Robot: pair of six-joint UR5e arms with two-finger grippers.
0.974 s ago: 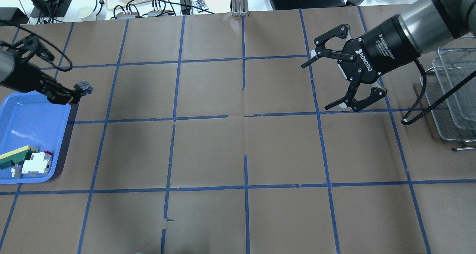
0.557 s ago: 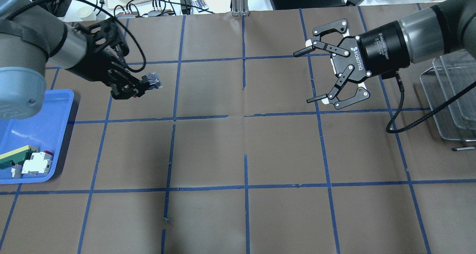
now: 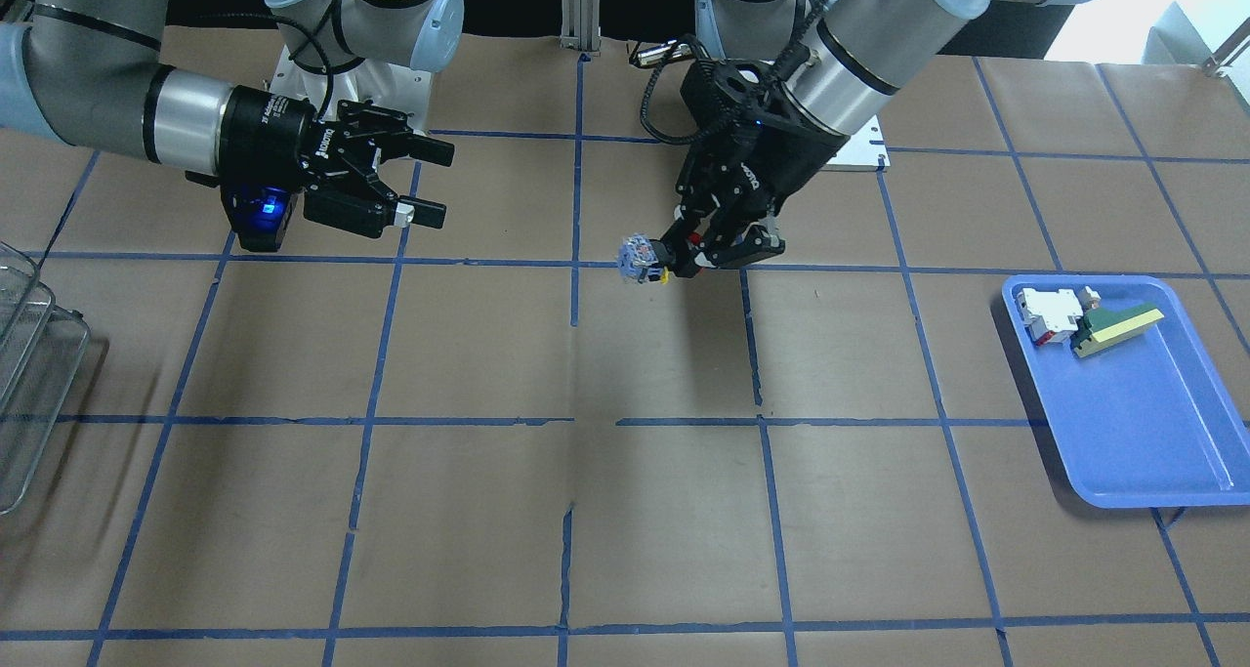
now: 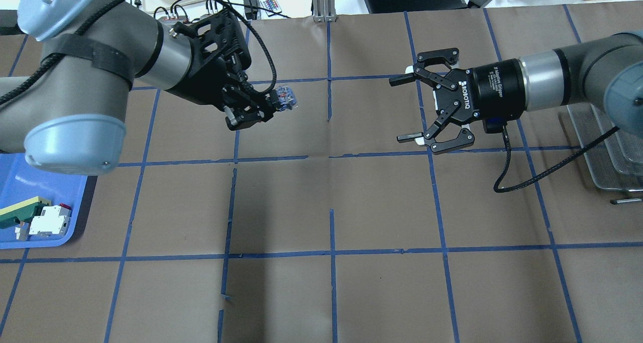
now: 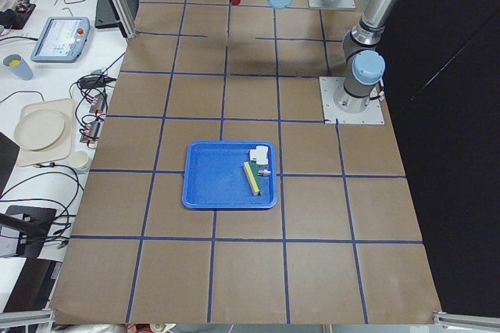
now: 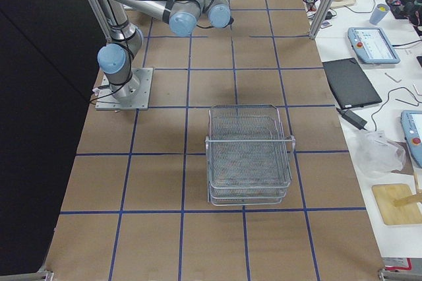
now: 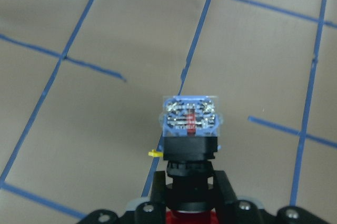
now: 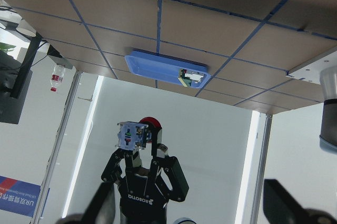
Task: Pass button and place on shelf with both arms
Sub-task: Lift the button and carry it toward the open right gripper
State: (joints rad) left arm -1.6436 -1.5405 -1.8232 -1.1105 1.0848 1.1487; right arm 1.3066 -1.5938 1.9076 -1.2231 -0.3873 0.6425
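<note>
My left gripper [image 4: 263, 111] is shut on the button [image 4: 285, 98] and holds it in the air above the table, left of centre, with its grey-blue contact block pointing at the right gripper. The left wrist view shows the button [image 7: 190, 119] close up, its red cap between the fingers. My right gripper [image 4: 398, 110] is open and empty. It is turned sideways to face the button, about one grid square away. The right wrist view shows the button [image 8: 131, 135] straight ahead. The wire-mesh shelf [image 4: 610, 132] stands at the table's right edge, behind the right arm.
A blue tray [image 4: 45, 192] at the left edge holds a white-and-red block [image 4: 49, 220] and a green-and-yellow wedge [image 4: 20, 210]. The table is brown paper with a blue tape grid. Cables and devices lie beyond its far edge.
My left arm has swung right from above the tray towards the table's middle, carrying the button. My right gripper has moved left, turned to face it and stayed open.
</note>
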